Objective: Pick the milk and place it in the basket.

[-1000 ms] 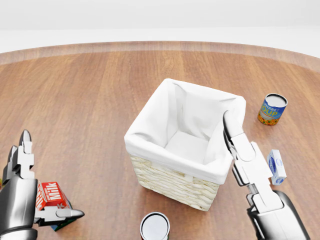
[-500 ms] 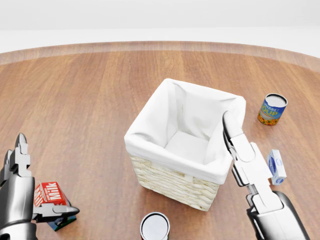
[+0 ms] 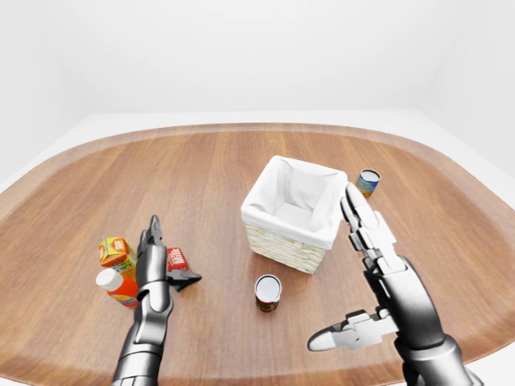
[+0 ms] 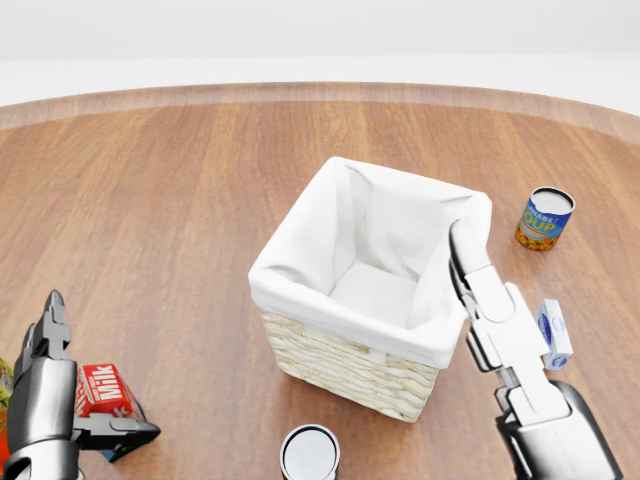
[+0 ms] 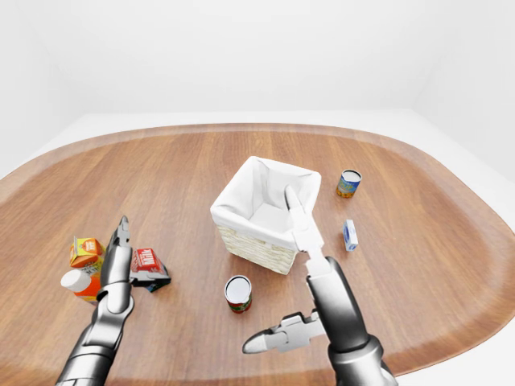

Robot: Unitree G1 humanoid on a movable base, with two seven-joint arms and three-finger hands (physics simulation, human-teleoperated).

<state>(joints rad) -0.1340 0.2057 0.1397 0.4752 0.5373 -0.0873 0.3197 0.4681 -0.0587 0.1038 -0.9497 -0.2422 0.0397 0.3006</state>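
**Left hand settles lower beside the milk, no grasp yet**

The left hand [image 4: 50,400] sits lower in the head view than a second ago, and its thumb still reaches out to the right across the lower part of the milk [image 4: 100,390]. Its long fingers [image 3: 151,241] stand straight up beside the carton, spread and not closed round it (a thumb contact is possible, but I cannot tell). The carton looks to have stayed put on the table [image 4: 180,200], well left of the basket [image 4: 370,290]. I read this as the reach lining up; closing and lifting remain.

The right hand [image 4: 500,330] has barely moved. It hangs released, fingers extended, by the basket's right wall.

The basket's white liner is empty. Smaller things lie around: a soup can [image 4: 545,218] at right, a can [image 4: 310,452] below the basket, a small blue carton [image 4: 553,333], and a juice box [image 3: 115,251] and bottle [image 3: 117,285] just left of the milk.
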